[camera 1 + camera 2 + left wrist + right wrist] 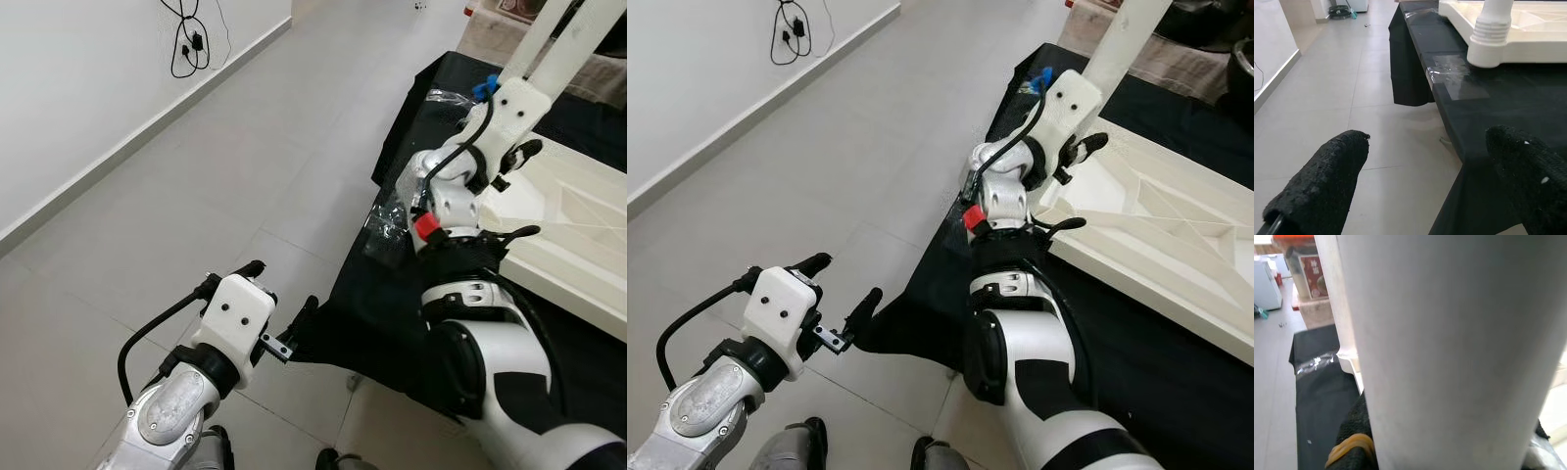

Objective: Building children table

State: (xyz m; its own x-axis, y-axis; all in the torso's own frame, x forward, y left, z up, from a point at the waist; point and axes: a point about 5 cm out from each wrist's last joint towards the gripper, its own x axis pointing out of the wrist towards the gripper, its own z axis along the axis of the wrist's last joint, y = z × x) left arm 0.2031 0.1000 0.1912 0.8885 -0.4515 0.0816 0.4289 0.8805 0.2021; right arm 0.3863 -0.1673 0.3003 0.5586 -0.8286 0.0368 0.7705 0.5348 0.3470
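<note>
A white tabletop (578, 211) lies upside down, ribs up, on a low surface under a black cloth (392, 323). A white table leg (563, 39) stands upright at its near corner. The leg's threaded collar (1491, 36) rests on that corner. My right gripper (511, 157) is shut on the leg low down, and the leg (1449, 347) sits very close between the black pads in the right wrist view. My left gripper (279, 292) hovers open and empty over the floor beside the cloth's near corner, its fingers (1317, 191) spread wide.
Grey tiled floor (245, 166) stretches to the left up to a white wall with hanging black cables (191, 44). Crumpled clear plastic (387, 220) lies on the cloth edge. A small blue item (482, 88) sits behind the right wrist. A person's feet (803, 436) stand at the cloth's corner.
</note>
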